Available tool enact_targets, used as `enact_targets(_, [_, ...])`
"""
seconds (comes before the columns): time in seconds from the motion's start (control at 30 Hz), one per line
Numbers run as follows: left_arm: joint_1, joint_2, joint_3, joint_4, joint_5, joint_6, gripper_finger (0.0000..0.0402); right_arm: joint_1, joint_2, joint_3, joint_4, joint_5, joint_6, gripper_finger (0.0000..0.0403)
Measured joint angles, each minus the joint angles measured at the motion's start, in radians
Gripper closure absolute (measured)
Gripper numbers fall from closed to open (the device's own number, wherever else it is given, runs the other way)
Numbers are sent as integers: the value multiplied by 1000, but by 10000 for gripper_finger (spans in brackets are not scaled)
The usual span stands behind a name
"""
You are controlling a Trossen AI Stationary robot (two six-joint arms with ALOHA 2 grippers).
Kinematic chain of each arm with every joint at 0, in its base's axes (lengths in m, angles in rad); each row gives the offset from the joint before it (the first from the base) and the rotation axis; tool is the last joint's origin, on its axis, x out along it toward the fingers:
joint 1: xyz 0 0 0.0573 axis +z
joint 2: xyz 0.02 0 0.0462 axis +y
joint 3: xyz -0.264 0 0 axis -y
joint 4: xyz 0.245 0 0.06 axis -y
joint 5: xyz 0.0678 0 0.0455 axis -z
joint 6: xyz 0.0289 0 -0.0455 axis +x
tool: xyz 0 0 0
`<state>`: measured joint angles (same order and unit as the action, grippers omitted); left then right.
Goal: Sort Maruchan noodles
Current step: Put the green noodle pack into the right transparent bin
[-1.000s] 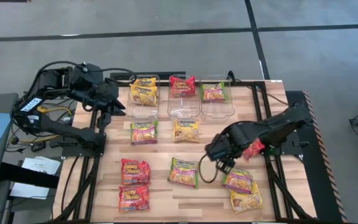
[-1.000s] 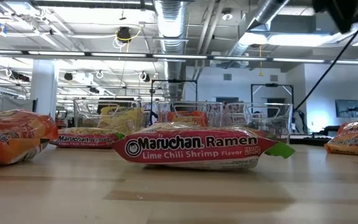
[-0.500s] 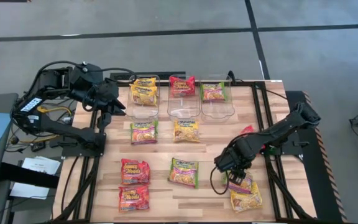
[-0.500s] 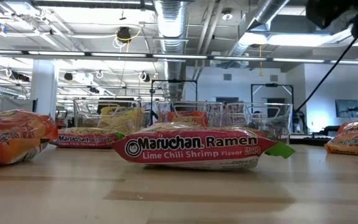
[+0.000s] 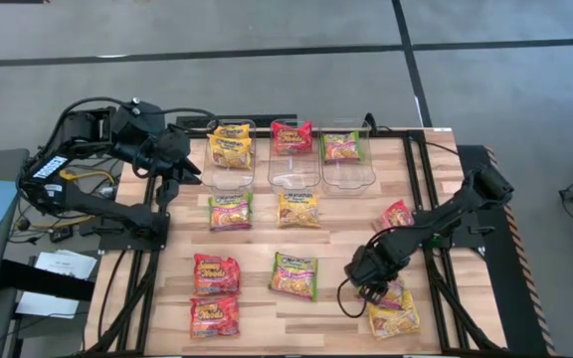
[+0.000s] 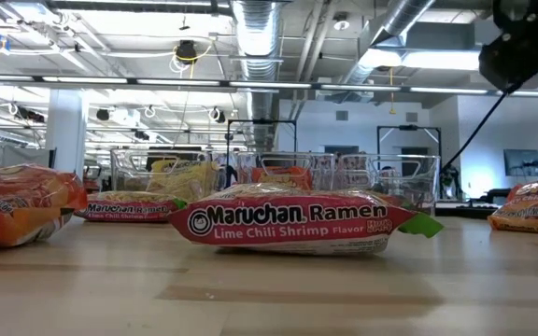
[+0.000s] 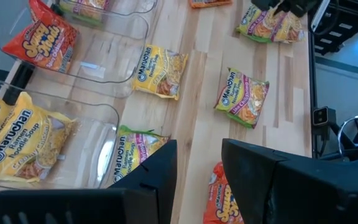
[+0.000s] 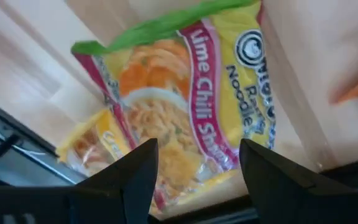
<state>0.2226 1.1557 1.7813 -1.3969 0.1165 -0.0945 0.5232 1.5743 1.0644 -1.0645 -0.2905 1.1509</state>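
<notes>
Several Maruchan packets lie flat on the table. The three clear bins at the far edge hold two yellow ones [image 5: 230,146], a red one [image 5: 291,136] and a green-pink one [image 5: 343,146]. My right gripper [image 5: 371,280] is open and points down over a green-edged Lime Chili Shrimp packet [image 8: 191,93] near the table's near right corner; its fingers stand apart above it, and I see no touch. A yellow packet [image 5: 394,318] lies partly under that one. My left gripper [image 7: 197,155] is open and hovers at the far left, beside the bins.
Loose packets lie on the table: green [image 5: 230,211] and yellow [image 5: 297,209] before the bins, two red [image 5: 216,273] [image 5: 214,315] near left, a green one [image 5: 294,274] in the middle and a red one [image 5: 398,214] beside the right arm. Bare wood lies between them.
My right gripper has moved from the table's middle right toward the near edge and come down over the Lime Chili Shrimp packet. The red packet that the arm partly covered now shows whole. The left arm has kept still.
</notes>
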Motion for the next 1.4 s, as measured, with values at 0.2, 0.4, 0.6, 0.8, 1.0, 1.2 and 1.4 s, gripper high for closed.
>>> enact_targets(0.2, [0,0,0,0,0,18,288,0,39,-27,61,-6,30,154])
enact_targets(0.4, [0,0,0,0,0,22,288,-1,133,-37,99,-104,4,154])
enact_targets(0.6, [0,0,0,-1,0,22,288,-3,200,-33,100,-149,-3,159])
enact_targets(0.8, [0,0,0,-1,0,22,288,-3,209,-30,110,-148,12,232])
enact_targets(1.0, [0,0,0,-2,-12,23,288,-3,209,-32,108,-153,31,344])
enact_targets(1.2, [1,0,0,-6,-27,23,288,-1,217,28,38,-141,4,390])
enact_targets(1.4, [1,0,0,-5,-27,23,288,-10,217,153,-116,-7,3,395])
